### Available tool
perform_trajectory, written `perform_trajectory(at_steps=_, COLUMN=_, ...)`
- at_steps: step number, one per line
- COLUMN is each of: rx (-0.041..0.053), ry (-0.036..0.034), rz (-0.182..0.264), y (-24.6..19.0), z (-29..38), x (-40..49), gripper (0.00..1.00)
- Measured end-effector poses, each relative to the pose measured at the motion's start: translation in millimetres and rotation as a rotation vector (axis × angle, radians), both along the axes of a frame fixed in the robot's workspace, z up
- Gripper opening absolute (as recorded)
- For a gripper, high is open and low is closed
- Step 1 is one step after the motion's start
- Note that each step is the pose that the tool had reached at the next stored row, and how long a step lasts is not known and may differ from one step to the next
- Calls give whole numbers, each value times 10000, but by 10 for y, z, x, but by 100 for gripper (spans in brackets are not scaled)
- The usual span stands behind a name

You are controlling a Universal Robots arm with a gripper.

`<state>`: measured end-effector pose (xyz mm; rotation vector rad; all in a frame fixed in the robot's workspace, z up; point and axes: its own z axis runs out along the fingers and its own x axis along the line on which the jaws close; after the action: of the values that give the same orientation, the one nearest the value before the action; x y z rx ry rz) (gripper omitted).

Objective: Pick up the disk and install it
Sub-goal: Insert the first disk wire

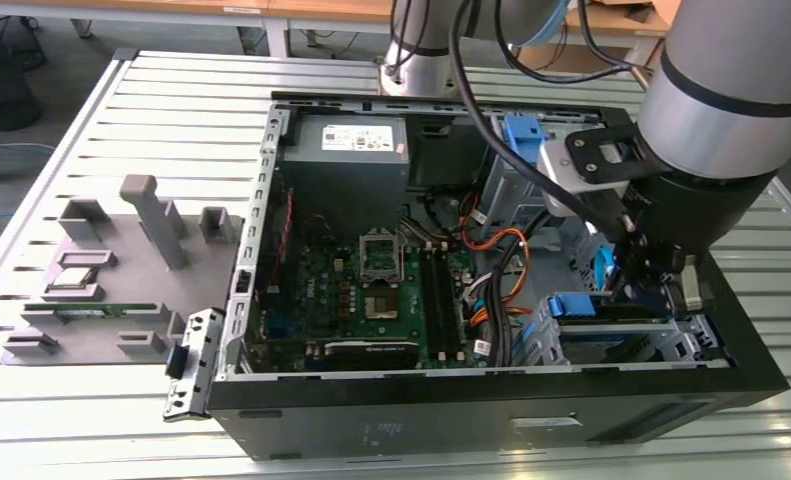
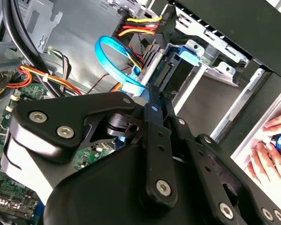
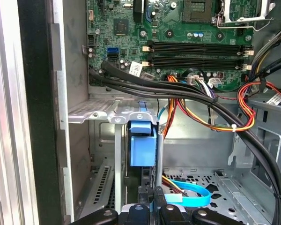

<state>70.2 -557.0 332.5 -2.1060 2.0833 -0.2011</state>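
The disk (image 3: pixel 143 145) stands on edge in the metal drive cage (image 3: pixel 107 112) at the front corner of the open computer case (image 1: pixel 502 420), its blue plastic rail facing the first wrist view. In the second wrist view its connector end (image 2: pixel 166 70) and blue rail show inside the cage. In the exterior view the disk (image 1: pixel 585 305) sits in the cage on that view's right. My gripper (image 3: pixel 152 202) reaches down into the case (image 1: pixel 639 288), its black fingers (image 2: pixel 154 112) shut close on the disk's end.
A green motherboard (image 1: pixel 368 290) fills the case floor, with a grey power-supply box (image 1: pixel 355 140) behind it. Black, orange and blue cables (image 3: pixel 192 96) run beside the cage. A grey parts fixture (image 1: pixel 115 270) lies on the exterior view's left. A person's hand (image 2: pixel 271 150) rests outside the case.
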Motion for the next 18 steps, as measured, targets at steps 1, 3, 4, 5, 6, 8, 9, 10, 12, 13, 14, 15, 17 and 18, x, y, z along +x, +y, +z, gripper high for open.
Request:
perform_trajectory(at_steps=1, rx=1, ry=0, rz=0, y=-8, z=0, x=0, gripper=16)
perform_trajectory(at_steps=3, rx=10, ry=-1, rz=-1, y=-10, z=0, x=0, gripper=16)
perform_trajectory(at_steps=4, rx=53, ry=0, rz=0, y=-11, z=0, x=0, gripper=16)
perform_trajectory(at_steps=5, rx=121, ry=0, rz=0, y=-12, z=0, x=0, gripper=16)
perform_trajectory(at_steps=6, rx=171, ry=-1, rz=0, y=-13, z=0, x=0, gripper=16)
perform_trajectory(at_steps=8, rx=200, ry=-1, rz=0, y=-20, z=0, x=0, gripper=16)
perform_trajectory(at_steps=9, rx=202, ry=0, rz=0, y=-26, z=0, x=0, gripper=16)
perform_trajectory(at_steps=10, rx=202, ry=0, rz=0, y=-33, z=0, x=0, gripper=16)
perform_trajectory(at_steps=12, rx=209, ry=-1, rz=0, y=-46, z=0, x=0, gripper=16)
perform_trajectory(at_steps=13, rx=224, ry=0, rz=0, y=-49, z=0, x=0, gripper=16)
perform_trajectory(at_steps=14, rx=238, ry=0, rz=0, y=-53, z=0, x=0, gripper=16)
perform_trajectory(at_steps=15, rx=254, ry=0, rz=0, y=-55, z=0, x=0, gripper=16)
perform_trajectory(at_steps=17, rx=278, ry=0, rz=0, y=-55, z=1, x=0, gripper=16)
perform_trajectory(at_steps=18, rx=289, ry=-1, rz=0, y=-55, z=0, x=0, gripper=16)
